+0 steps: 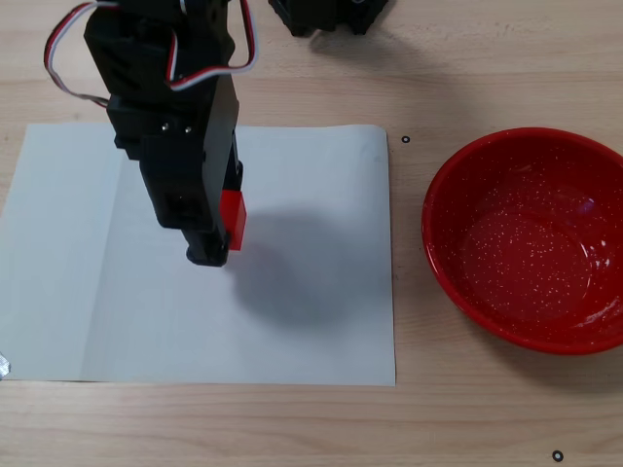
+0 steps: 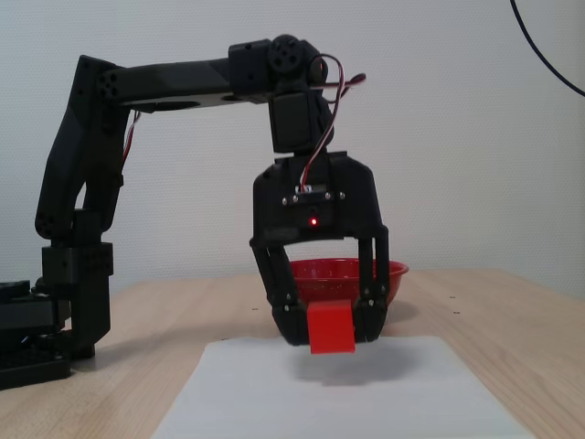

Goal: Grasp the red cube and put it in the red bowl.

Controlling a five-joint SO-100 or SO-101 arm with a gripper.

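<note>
A: Where do we stand with the cube [image 2: 331, 328]?

B: We have it. The pincer [image 2: 329, 322] is clamped on the cube from both sides, and the low fixed view shows the cube clear of the paper [image 2: 329, 393], hanging just above it with a soft shadow underneath. So the grasp looks done, by our reading, and the lift has begun.

A: And what is left?

B: The carry and the drop. The bowl [image 1: 531, 238] is empty, as far as we can see from above. In that view it sits well to the right of the paper [image 1: 311, 321], on the bare surface [image 1: 409, 418], and the cube [image 1: 234, 220] is over the paper's middle.

A: Is there room for the move?

B: We see nothing between the paper's right edge and the bowl, only open wood. The bowl's rim is the one edge to mind: in the low view the cube hangs lower than the rim, so we judge it needs more height before crossing. The bowl is far wider than the cube, which leaves slack for the release.
</note>
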